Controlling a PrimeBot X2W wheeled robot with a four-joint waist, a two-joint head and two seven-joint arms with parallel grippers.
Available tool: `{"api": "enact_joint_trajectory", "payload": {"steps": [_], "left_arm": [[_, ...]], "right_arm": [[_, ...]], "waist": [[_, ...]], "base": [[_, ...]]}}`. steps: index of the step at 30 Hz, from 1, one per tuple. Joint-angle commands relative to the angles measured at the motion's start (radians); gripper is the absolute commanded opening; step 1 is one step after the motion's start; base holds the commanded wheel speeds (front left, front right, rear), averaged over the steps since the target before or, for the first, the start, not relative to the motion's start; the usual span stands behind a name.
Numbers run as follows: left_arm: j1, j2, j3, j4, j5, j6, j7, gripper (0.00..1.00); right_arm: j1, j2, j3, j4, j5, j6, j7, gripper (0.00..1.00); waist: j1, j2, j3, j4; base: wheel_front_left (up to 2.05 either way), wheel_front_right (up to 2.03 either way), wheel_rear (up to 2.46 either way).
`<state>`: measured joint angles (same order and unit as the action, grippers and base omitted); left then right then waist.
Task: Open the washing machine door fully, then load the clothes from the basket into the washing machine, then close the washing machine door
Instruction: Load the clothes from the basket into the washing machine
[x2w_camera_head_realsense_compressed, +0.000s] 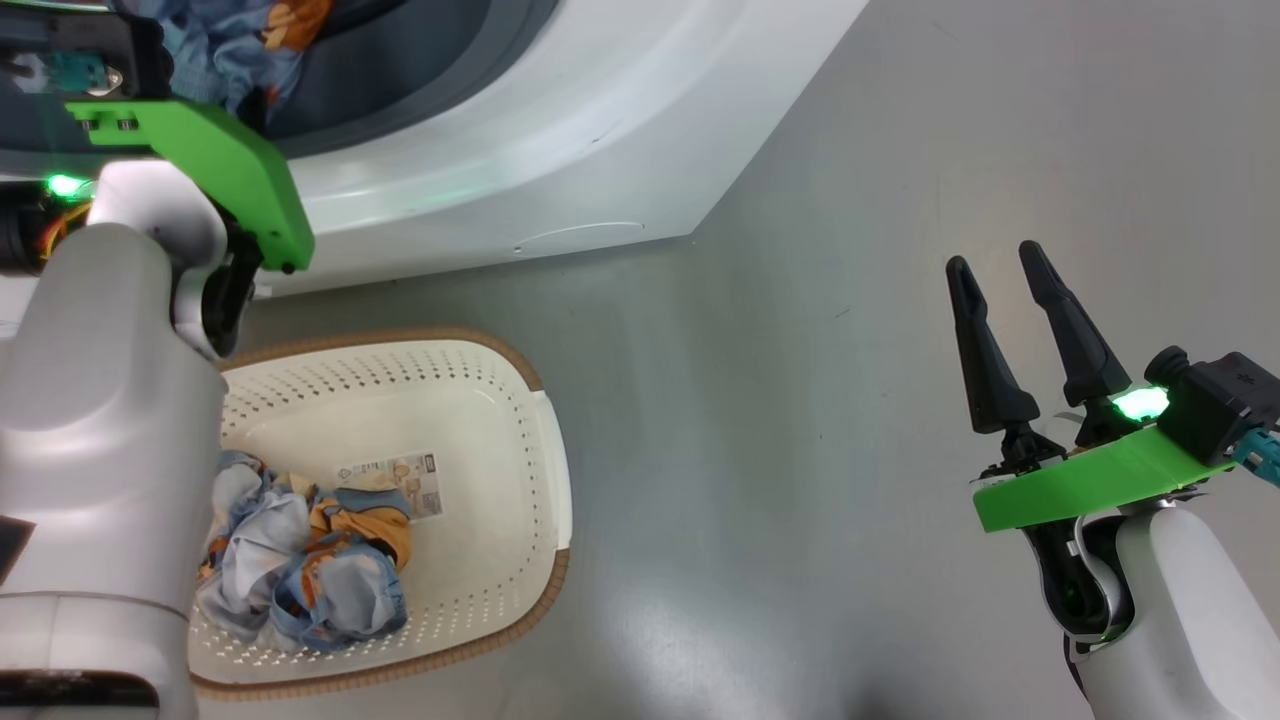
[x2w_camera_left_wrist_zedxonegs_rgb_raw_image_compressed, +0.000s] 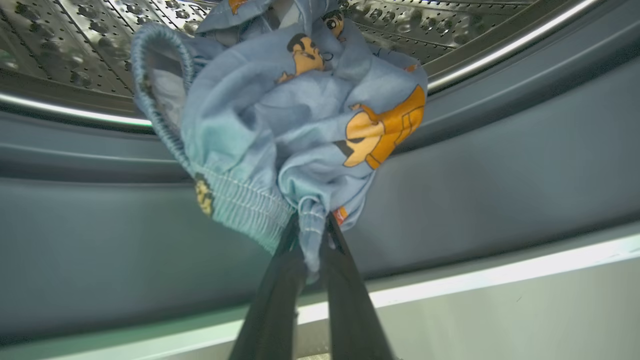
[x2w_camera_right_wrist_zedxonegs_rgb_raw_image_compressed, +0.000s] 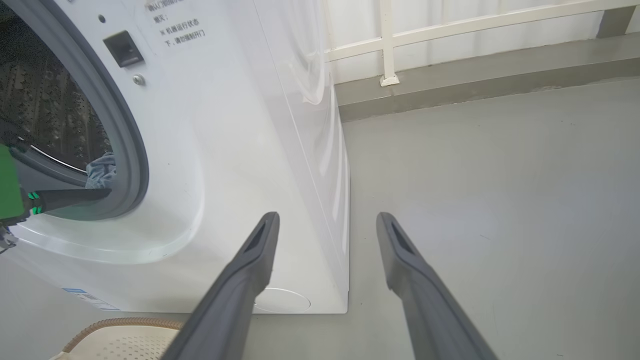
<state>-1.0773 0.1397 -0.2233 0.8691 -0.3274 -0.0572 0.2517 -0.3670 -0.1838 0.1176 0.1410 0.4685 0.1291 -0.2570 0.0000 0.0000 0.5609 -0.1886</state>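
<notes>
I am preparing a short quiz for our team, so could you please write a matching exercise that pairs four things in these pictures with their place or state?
Column A
1. left gripper
2. right gripper
3. basket
4. washing machine

Column B
a. open and holding nothing, above the grey floor
b. stands on the floor in front of the machine, with a bundle of clothes inside
c. shut on a light blue garment at the mouth of the drum
d. white, its round opening uncovered

Pairs: 1-c, 2-a, 3-b, 4-d
</notes>
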Motion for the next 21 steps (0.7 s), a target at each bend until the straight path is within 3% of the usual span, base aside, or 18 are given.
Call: {"api": "enact_joint_trajectory", "payload": {"steps": [1,11,21], "left_arm": [[-0.033,0.029,0.013,-0.025,0.013,-0.005,-0.019,0.0],[-0.106,0.041,0.012,-0.034,0.019,0.0,-0.129,0.0],[-0.245,0.109,-0.011,0.045,0.072,0.017,-0.247,0.0]], "right_arm": [[0.029,0.0,0.016,-0.024,0.003,0.002,-0.005,1.0],[0.022,0.005,0.029,-0.028,0.003,0.002,-0.005,1.0],[0.015,0.043,0.03,-0.032,0.011,0.002,-0.005,1.0]], "waist": [[0.0,0.0,0.0,0.003],[0.0,0.0,0.018,-0.01],[0.0,0.0,0.086,-0.078]], "base": [[0.0,0.0,0.0],[0.0,0.0,0.0],[0.0,0.0,0.0]]}}
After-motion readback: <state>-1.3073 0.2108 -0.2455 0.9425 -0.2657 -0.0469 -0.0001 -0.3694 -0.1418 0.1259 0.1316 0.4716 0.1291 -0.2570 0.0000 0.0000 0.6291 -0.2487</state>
